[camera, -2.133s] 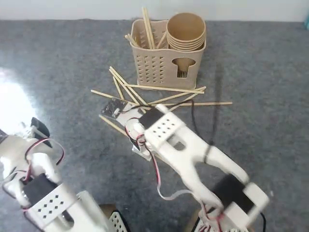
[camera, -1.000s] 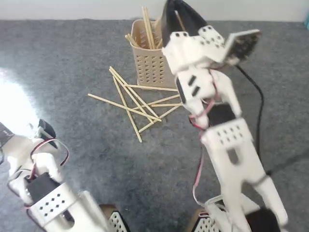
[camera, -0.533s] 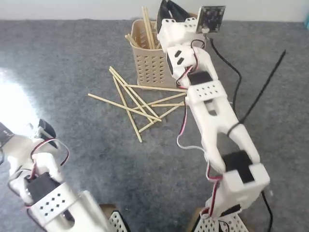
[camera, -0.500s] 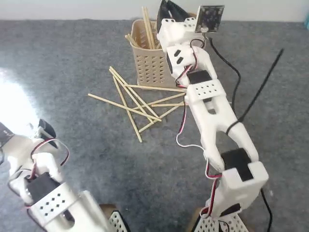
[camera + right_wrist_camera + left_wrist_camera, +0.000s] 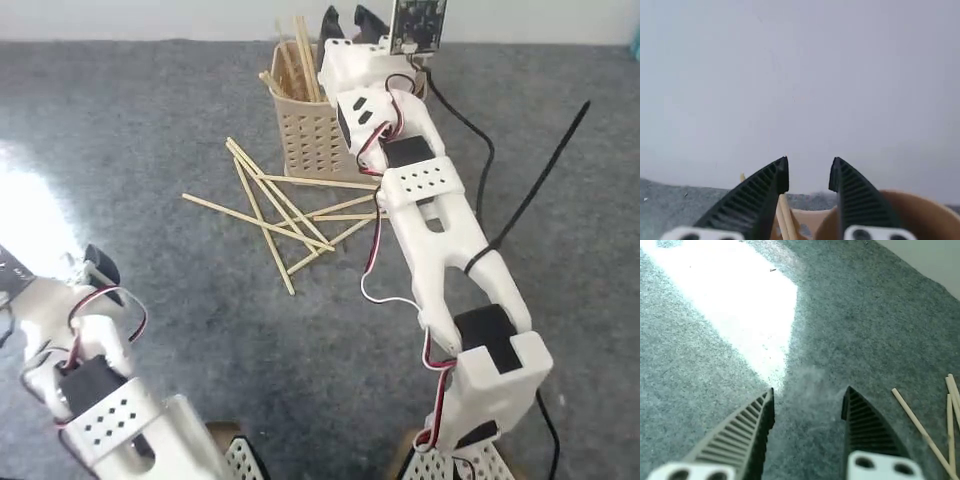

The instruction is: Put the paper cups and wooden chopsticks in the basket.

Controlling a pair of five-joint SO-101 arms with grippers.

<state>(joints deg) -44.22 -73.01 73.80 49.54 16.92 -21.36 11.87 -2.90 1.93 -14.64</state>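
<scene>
- Beige perforated plastic basket (image 5: 310, 140) sits directly under your R gripper (image 5: 808, 172). The arm is stretched out so the jaws hang over the rim, which reads as a drop-off pose.
- R gripper is released: jaws parted, nothing pinched between them.
- Thin pale wooden chopsticks (image 5: 297, 55) stand in the basket just beside one R jaw. They lean on the wall, prob bc the narrow slot keeps them near upright.
- Brown paper cups (image 5: 920, 215) sit in the basket beside the other R jaw, opposite the sticks. You see a rim here, so no count possible.
- Loose chopsticks (image 5: 258, 220) lie criss-crossed on the grey carpet (image 5: 150, 120), back from the R gripper toward its arm's base and at the basket's foot.
- They lie flat and overlapping, so expect to take one from the edge of the heap rather than the middle.
- L gripper (image 5: 809, 395) is also empty, jaws part open.
- It's low over bare carpet and well apart from the basket, w/ a few stick ends near one jaw. Looks parked there to keep out of the R arm's way.
- My read: cups are done and the sticks are partly done, w/ the heap left to go.
- Next move prob needs your R gripper brought back and down to the heap.
- Risk: nudging the crossed sticks and scattering them.
</scene>
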